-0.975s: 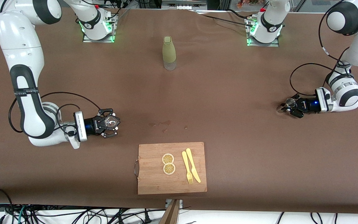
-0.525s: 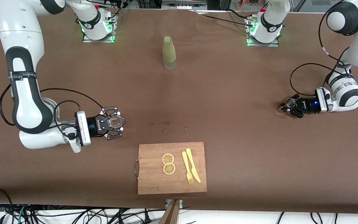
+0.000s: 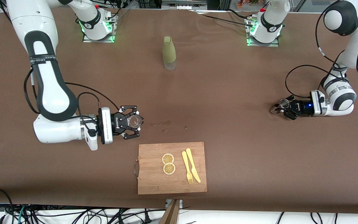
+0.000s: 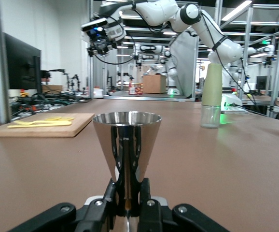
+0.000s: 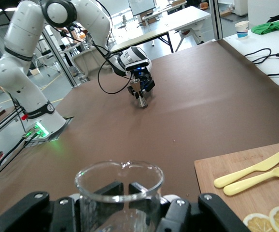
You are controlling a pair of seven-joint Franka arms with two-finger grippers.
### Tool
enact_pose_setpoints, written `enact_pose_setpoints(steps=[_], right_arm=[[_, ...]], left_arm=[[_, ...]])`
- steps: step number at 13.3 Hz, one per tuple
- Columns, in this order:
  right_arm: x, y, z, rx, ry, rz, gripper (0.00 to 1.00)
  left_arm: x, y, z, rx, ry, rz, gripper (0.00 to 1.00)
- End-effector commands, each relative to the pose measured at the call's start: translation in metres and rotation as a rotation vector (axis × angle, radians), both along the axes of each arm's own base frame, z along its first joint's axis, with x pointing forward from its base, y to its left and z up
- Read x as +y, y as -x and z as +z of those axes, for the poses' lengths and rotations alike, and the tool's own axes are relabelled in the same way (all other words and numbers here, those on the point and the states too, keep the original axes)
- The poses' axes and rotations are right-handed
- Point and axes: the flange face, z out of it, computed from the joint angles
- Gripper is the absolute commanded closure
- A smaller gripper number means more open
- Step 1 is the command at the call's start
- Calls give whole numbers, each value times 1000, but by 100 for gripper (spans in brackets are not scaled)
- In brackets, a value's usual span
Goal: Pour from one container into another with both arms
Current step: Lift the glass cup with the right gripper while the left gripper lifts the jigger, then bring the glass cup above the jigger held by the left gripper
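The small clear glass (image 3: 135, 120) is held upright in my right gripper (image 3: 133, 121), which is shut on it, over the brown table close to the cutting board's corner. In the right wrist view the glass (image 5: 119, 192) fills the foreground between the black fingers (image 5: 111, 189). The steel jigger (image 3: 283, 103) is held in my left gripper (image 3: 286, 107), low over the table toward the left arm's end. In the left wrist view the fingers (image 4: 114, 195) pinch the narrow waist of the jigger (image 4: 126, 139). The right wrist view also shows the jigger (image 5: 141, 100) farther off.
A tall olive-green bottle (image 3: 169, 53) stands mid-table near the bases. A wooden cutting board (image 3: 152, 182) with two lemon slices (image 3: 168, 163) and a yellow fork and knife (image 3: 190, 169) lies near the front camera. Small wet spots (image 3: 162, 124) mark the table between the grippers.
My right arm has swung toward the table's middle with the glass in it. My left gripper has shifted slightly toward the middle with the jigger.
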Motion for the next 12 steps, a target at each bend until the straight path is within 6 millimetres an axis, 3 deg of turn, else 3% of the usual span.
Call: enact_pose_setpoints(steps=[1, 5, 12], right_arm=[[32, 8, 16, -30, 47, -25, 100], [74, 19, 18, -83, 117, -38, 100], [154, 53, 32, -140, 262, -74, 100]], left_arm=[[-47, -23, 19, -47, 19, -5, 100], [-153, -54, 23, -25, 38, -41, 100], [-316, -69, 22, 66, -14, 5, 100]])
